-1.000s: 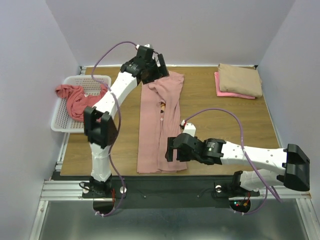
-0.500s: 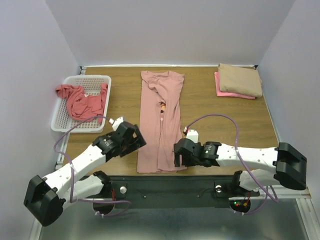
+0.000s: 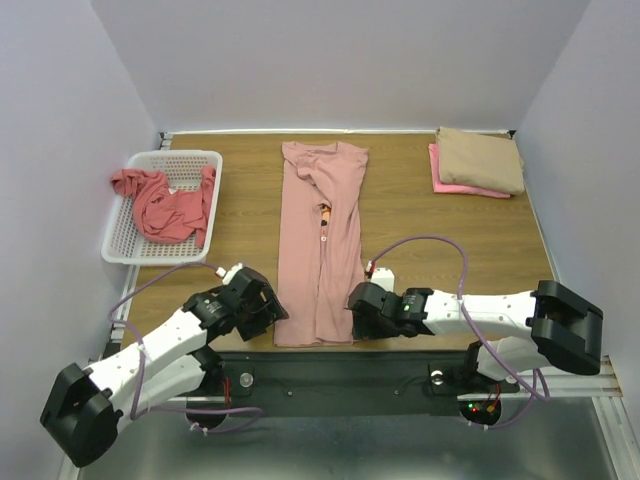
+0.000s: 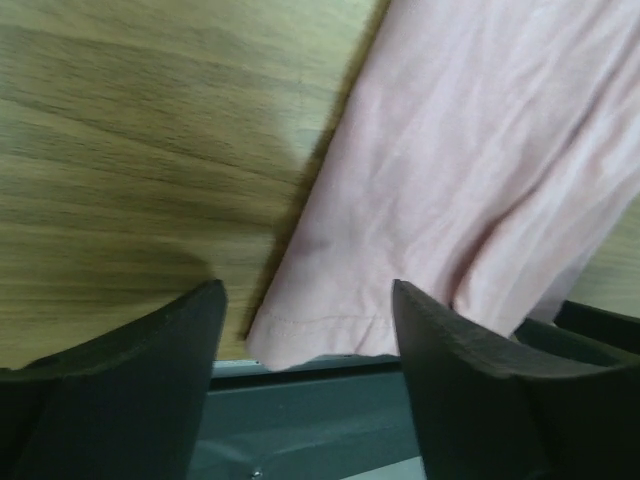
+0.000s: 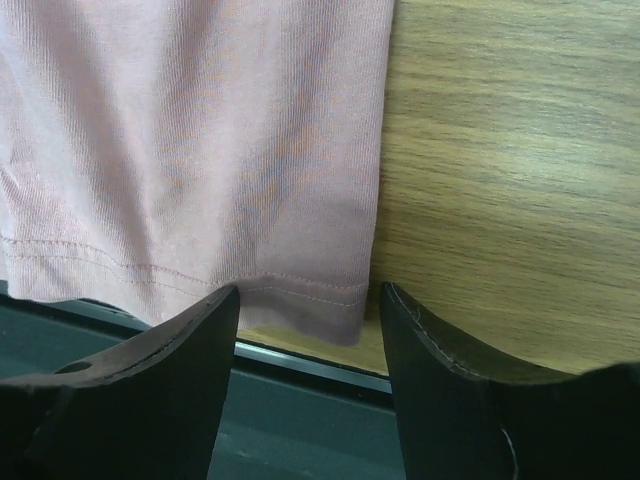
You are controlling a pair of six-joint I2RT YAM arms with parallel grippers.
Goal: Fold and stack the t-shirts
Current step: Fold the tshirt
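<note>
The dusty-pink t-shirt (image 3: 320, 240) lies folded into a long strip down the middle of the table, its hem at the near edge. My left gripper (image 3: 268, 318) is open beside the hem's left corner (image 4: 300, 330), which shows between its jaws. My right gripper (image 3: 358, 322) is open at the hem's right corner (image 5: 330, 300). A coral-red t-shirt (image 3: 165, 203) lies crumpled in the white mesh basket (image 3: 122, 240). A folded tan t-shirt (image 3: 482, 158) lies on a folded bright pink one (image 3: 450, 182) at the back right.
The table's near edge and the dark metal rail (image 3: 340, 370) lie right under both grippers. The basket stands at the left edge of the table. The purple cables loop beside each arm.
The left arm swung from the shirt's collar at the back down to the near edge, and now sits lower by the hem's left corner. The right gripper crept closer to the hem's right corner.
</note>
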